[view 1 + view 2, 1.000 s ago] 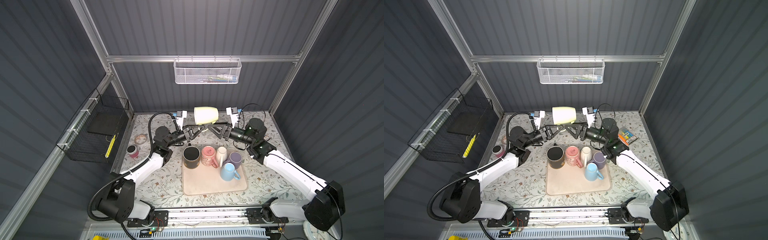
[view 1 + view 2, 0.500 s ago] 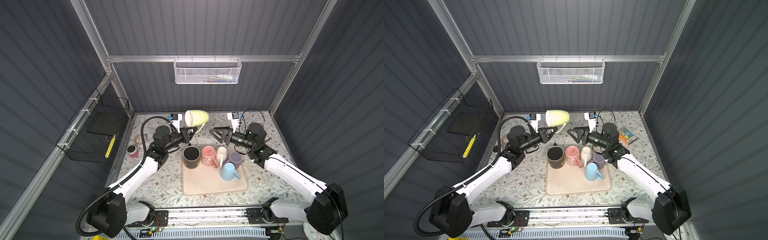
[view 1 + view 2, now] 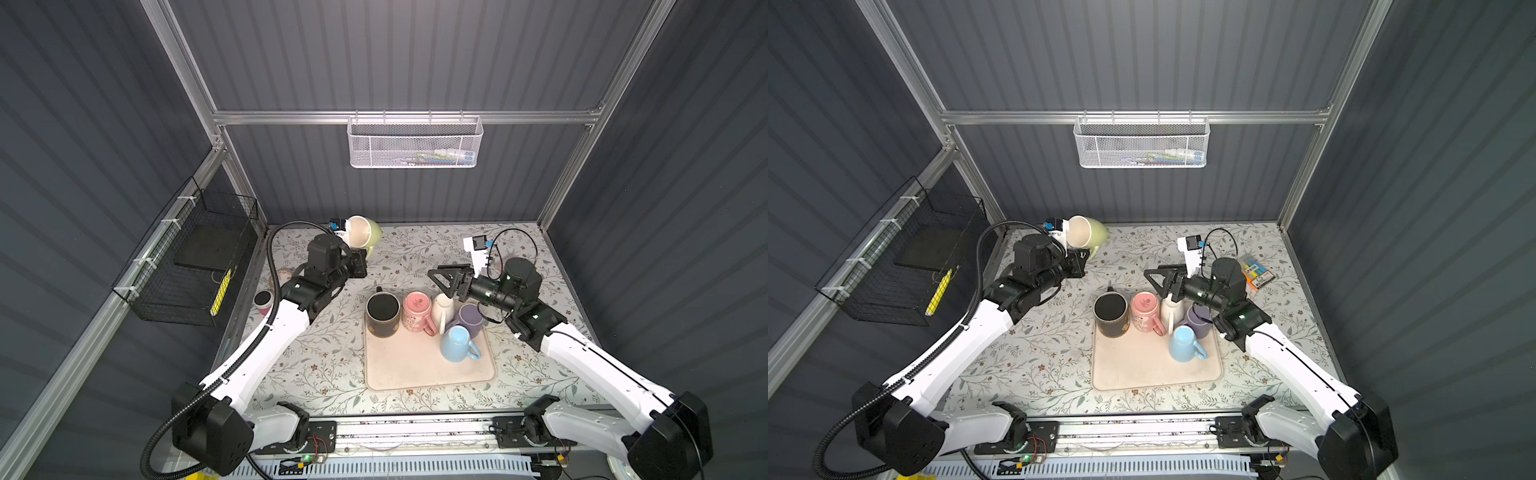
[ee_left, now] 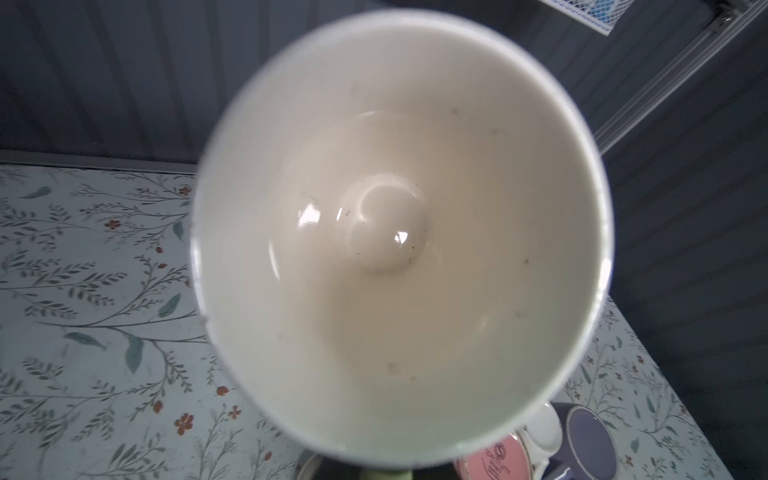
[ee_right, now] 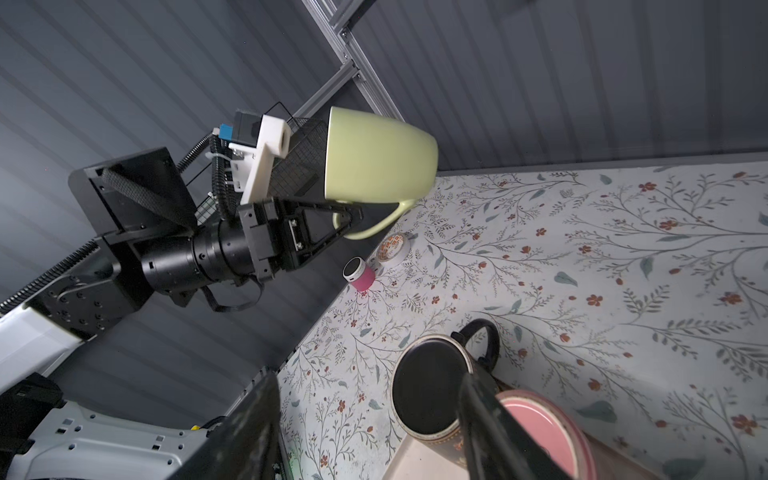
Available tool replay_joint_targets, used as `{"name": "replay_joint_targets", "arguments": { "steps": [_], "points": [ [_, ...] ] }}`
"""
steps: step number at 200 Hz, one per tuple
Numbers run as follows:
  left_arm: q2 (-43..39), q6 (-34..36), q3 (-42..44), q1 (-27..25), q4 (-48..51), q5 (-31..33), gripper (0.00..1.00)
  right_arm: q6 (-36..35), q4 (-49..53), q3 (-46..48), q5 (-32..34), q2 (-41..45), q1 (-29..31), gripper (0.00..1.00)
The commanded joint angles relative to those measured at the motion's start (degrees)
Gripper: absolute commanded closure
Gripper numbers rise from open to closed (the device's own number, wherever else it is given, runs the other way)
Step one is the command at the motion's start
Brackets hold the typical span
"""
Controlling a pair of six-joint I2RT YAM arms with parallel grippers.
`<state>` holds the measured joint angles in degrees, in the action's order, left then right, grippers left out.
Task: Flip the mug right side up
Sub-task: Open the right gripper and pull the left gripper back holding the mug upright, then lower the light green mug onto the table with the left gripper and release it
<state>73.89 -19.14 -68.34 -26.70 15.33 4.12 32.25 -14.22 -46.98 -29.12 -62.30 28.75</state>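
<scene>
Left gripper (image 5: pixel 347 220) — closed narrow on the handle of the green mug (image 5: pixel 380 160), jaws nearly together through the loop. Mug is held in the air, clear of the table (image 5: pixel 582 257), over its far left part near the back wall. Both top views place it there.

Mug lies on its side: handle underneath, mouth turned back toward the left wrist camera, base pointing away from the arm. Left wrist view is almost filled by its cream inside. The bottom shows a round dimple and a few dark specks.

Right gripper (image 3: pixel 438 284) — jaws wide, nothing between them. It hangs above the far edge of the mat (image 3: pixel 415 365), over the white mug (image 3: pixel 442 307), well apart from the green mug. Whether it touches anything below, cannot tell.

On the mat, along the far edge: black mug (image 3: pixel 382 309), pink mug (image 3: pixel 417 311), white mug and purple mug (image 3: pixel 471 316), packed close in a row. Blue mug (image 3: pixel 457 343) sits just in front of the purple one. Black mug stands mouth up, handle toward the back wall.

Off the mat, at the table's left edge: tape roll (image 5: pixel 392 249) and a small pink can (image 5: pixel 359 274), just beside each other.
</scene>
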Motion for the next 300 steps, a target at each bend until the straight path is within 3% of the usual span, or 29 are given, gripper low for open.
{"name": "replay_joint_targets", "arguments": {
  "steps": [1, 34, 150, 300],
  "points": [
    [2.98, 4.92, -6.83, 0.07, 7.51, 9.21, 1.00, -1.74, 3.32, 0.87, 2.34, 1.94, -0.10, 0.33],
    [8.42, 6.23, -11.99, 1.15, 13.86, 13.41, 1.00, -1.84, 5.23, 2.69, 2.76, 3.28, -0.05, 0.33],
    [24.32, 6.42, -24.56, 10.71, 18.75, 11.34, 1.00, -2.35, 0.25, 10.60, -1.81, 2.42, -0.01, 0.18],
    [46.29, 5.75, -44.23, 19.47, 27.33, 5.46, 1.00, -0.44, -3.32, 12.31, -3.30, 0.79, 1.12, 0.21]
  ]
}}
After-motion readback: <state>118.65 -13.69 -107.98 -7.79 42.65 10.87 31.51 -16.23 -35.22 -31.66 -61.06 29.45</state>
